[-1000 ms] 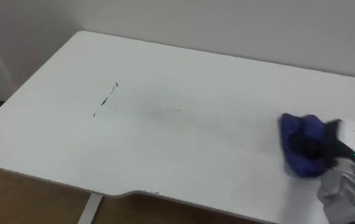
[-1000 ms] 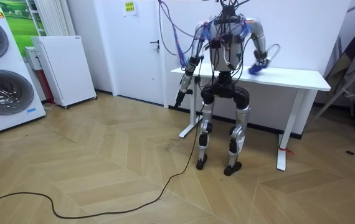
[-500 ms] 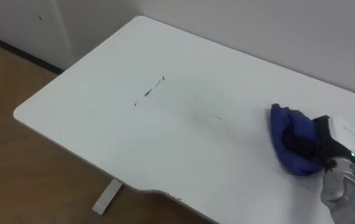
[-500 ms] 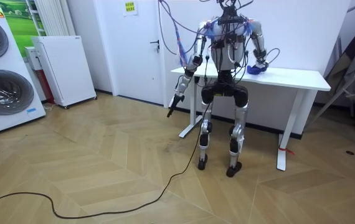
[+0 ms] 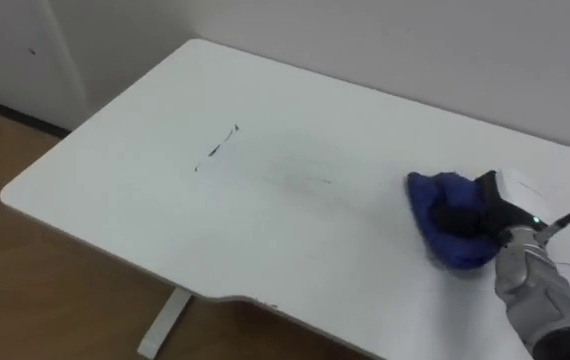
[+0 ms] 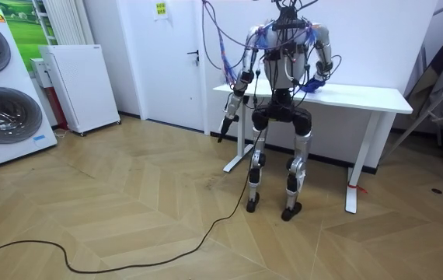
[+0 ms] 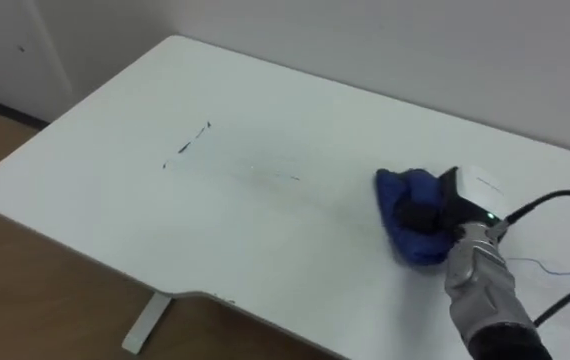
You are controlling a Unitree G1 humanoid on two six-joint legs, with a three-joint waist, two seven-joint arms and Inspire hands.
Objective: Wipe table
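"How far has it got with the wiping?"

"Mid-job, I'd say. The right hand has its fingers curled down into the blue cloth, clutching it in a bunch and pressing it onto the table. That's near the middle of the top's length, about midway between the front edge and the back edge."

"And the dirt?"

"There's a short dark mark in the left half, well apart from the cloth. A fainter smudge lies between the two. Neither has been reached yet, as far as I can judge."

"So what comes next?"

"My guess is a long sweep leftward, through the smudge and on to the dark mark. It needs to press steadily so the bunched cloth rubs rather than skids. That's a fair reach from where it stands at the front edge, so it may have to lean or shuffle toward the left end."

"The other arm?"

"The left hand hangs off the table's left end, below the top, idle. Whether it's clenched or loose I can't tell."
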